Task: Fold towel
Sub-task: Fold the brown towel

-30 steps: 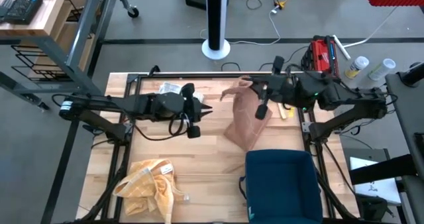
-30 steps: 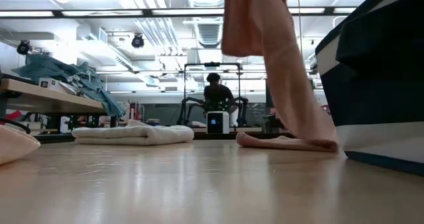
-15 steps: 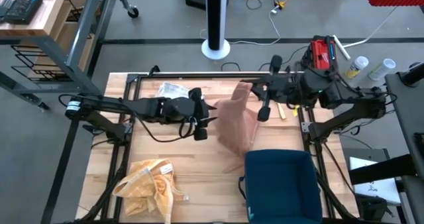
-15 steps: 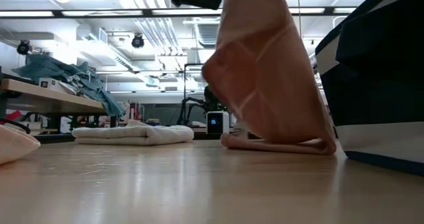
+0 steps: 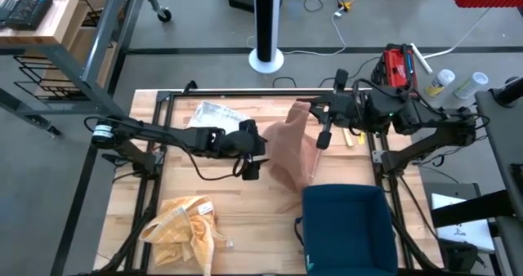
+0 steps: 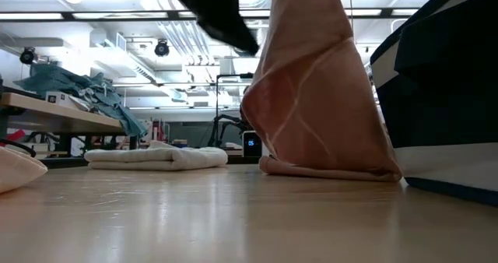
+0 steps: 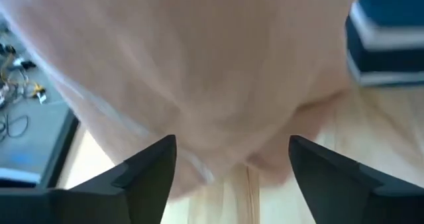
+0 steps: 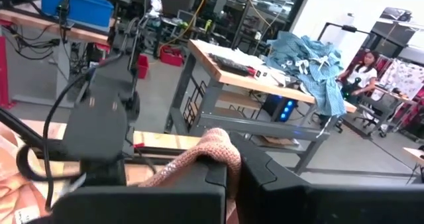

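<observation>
The tan towel (image 5: 290,149) hangs from my right gripper (image 5: 309,113) at the table's far middle, and its lower end (image 6: 327,168) lies bunched on the wood. My right gripper is shut on it. My left gripper (image 5: 257,152) stands open just left of the hanging towel. In the left wrist view the towel (image 7: 212,71) fills the picture just beyond the open gripper (image 7: 232,177). I cannot tell whether they touch it. My right gripper pinches a bunched upper edge of the towel (image 8: 211,148) between its two fingers, which reach in from the table's right side. A roll of cloth pokes out past the fingertips. The towel hangs below the hold, spreading wider downward, with its lower end on the table.
A dark blue bin (image 5: 347,227) stands at the near right, close to the towel's foot. A yellow cloth (image 5: 184,227) lies crumpled at the near left. A pale folded towel (image 6: 156,158) lies at the far left. Bare wood lies between them.
My left gripper has moved toward the table's right edge, up to the hanging towel, and has opened. The towel's hanging part has spread wider and swung toward the table's left, while its top stays in my right gripper.
</observation>
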Tool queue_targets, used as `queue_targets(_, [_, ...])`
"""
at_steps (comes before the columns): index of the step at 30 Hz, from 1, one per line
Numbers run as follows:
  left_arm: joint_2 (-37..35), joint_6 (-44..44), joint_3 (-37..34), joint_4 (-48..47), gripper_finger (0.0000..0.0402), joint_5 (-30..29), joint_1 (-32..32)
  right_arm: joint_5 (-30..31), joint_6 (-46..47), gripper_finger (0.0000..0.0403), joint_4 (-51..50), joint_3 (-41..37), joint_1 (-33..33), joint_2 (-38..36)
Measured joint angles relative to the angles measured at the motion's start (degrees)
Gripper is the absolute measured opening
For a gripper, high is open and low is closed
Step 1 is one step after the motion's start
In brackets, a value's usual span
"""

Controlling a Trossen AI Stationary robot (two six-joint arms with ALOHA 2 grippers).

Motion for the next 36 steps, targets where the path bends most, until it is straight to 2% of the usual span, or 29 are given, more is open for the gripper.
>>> queue_targets(2, [1.2,0.4,-1.5,0.0,0.0291,-1.4,0.0,0.0,0.0,0.0,-0.2,0.0,0.0,0.0])
queue_targets(6, [4.1,4.5,-4.8,3.7,0.0294,-12.8,0.0,0.0,0.0,0.0,-0.5,0.0,0.0,0.0])
queue_targets(10, [7.7,9.0,-8.0,11.9,0.0288,-20.5,0.0,0.1,0.5,0.0,-0.8,-0.1,0.0,0.3])
queue_targets(15, [10.9,12.2,-10.1,21.1,0.028,-25.7,0.0,0.1,0.7,0.0,-0.8,-0.1,0.0,1.4])
queue_targets(20, [11.6,12.7,-9.6,26.3,0.0261,-25.6,0.0,0.6,0.6,0.0,-0.7,-0.1,0.0,2.2])
queue_targets(23, [11.1,12.8,-9.8,26.1,0.0225,-25.6,-0.2,2.9,0.4,0.0,-1.8,-0.2,0.0,2.5])
queue_targets(25, [9.9,12.9,-9.8,26.0,0.0182,-26.0,-0.3,4.0,0.5,0.0,-2.3,-0.2,0.0,2.5])
queue_targets(30, [6.2,16.1,-9.8,25.5,0.0026,-26.3,-0.5,6.6,0.7,0.0,-4.2,-0.1,0.0,2.4])
queue_targets(32, [4.4,16.5,-9.8,25.7,0.0014,-26.9,-0.5,6.6,1.1,0.0,-4.1,-0.1,0.0,2.3])
queue_targets(36, [-0.3,18.2,-9.8,24.2,0.0002,-32.1,-0.9,9.1,0.0,0.0,-4.2,-0.1,0.0,1.8])
